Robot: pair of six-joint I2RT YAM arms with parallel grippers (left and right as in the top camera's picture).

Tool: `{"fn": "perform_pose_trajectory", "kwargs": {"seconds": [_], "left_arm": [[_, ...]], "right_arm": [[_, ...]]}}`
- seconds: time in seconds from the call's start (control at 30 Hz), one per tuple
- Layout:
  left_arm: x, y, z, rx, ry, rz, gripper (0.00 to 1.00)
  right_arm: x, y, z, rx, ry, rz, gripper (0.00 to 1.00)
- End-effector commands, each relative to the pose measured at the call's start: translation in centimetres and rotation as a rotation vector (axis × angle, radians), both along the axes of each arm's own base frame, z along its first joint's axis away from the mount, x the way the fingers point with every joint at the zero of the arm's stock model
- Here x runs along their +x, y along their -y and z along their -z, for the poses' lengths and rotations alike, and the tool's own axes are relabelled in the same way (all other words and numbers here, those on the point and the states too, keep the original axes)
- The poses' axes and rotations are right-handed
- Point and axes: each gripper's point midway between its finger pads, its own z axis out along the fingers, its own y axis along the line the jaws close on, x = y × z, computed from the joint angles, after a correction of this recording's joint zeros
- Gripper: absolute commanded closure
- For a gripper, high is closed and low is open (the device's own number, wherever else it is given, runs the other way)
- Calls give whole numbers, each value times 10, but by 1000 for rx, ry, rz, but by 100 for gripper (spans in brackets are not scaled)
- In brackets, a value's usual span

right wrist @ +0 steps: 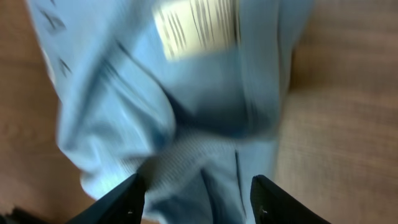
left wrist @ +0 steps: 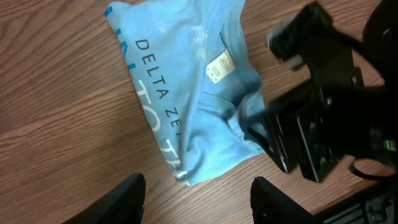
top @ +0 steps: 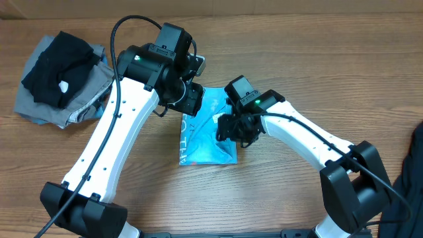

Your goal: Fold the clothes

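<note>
The clothes at hand are a light blue T-shirt [top: 206, 135], folded into a narrow rectangle in the middle of the table, with printed lettering and a small white tag [left wrist: 219, 66]. My left gripper [top: 192, 100] hovers at the shirt's far edge. In the left wrist view it [left wrist: 198, 202] is open over bare wood, just off the shirt [left wrist: 186, 99]. My right gripper [top: 236, 129] is at the shirt's right side. In the blurred right wrist view it [right wrist: 198, 199] is open, with the blue cloth [right wrist: 186, 112] lying under and between its fingers.
A heap of black and grey garments [top: 63, 79] lies at the far left of the wooden table [top: 317, 59]. A dark garment [top: 413, 175] hangs in at the right edge. The right arm's wrist [left wrist: 317, 130] crowds the shirt's collar side.
</note>
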Motion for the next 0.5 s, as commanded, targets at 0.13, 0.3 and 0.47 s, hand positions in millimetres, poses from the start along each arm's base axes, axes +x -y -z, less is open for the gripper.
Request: {"fn": "perform_pose_trajectory", "kwargs": {"seconds": [0.13, 0.3, 0.47], "left_arm": [[1, -1, -14, -5, 51, 17, 42], [1, -1, -14, -6, 52, 17, 43], [3, 0, -14, -8, 58, 17, 42]], "right_arm": [[21, -7, -14, 32, 87, 40, 50], [15, -3, -11, 15, 61, 40, 58], [3, -14, -11, 53, 19, 26, 65]]}}
